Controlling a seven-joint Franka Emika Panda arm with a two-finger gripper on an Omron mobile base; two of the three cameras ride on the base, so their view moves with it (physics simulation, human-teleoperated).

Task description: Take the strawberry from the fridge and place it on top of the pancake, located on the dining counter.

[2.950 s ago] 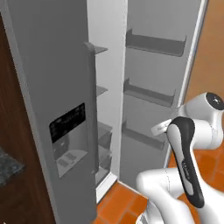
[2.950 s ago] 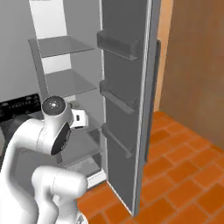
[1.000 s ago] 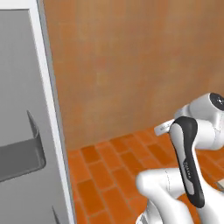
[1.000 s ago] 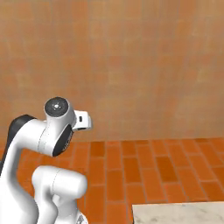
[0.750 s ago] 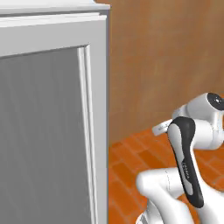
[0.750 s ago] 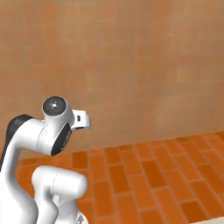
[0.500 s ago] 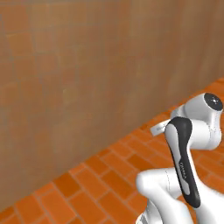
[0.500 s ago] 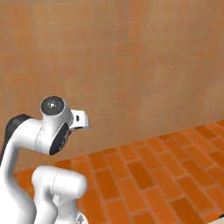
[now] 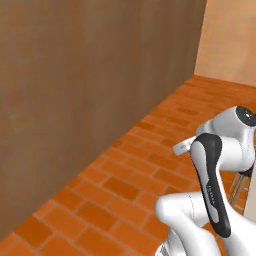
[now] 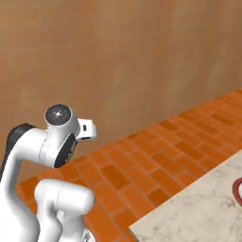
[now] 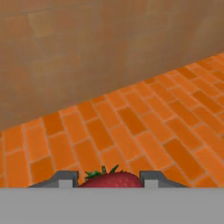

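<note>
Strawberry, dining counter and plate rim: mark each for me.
strawberry (image 11: 111, 180): hand view, red body between the pincer's fingertips.
dining counter (image 10: 198, 215): right base view, bare marbled top near its corner.
plate rim (image 10: 237, 191): right base view, red arc at the right edge.

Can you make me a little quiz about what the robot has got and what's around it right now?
1. True or false: the hand is shut on the strawberry.
2. What does the floor look like? A) orange bricks B) grey carpet C) white tiles
3. Fill in: at the lower right of the right base view you can see a corner of the dining ______.

Key: 1 true; 2 A; 3 counter.
</note>
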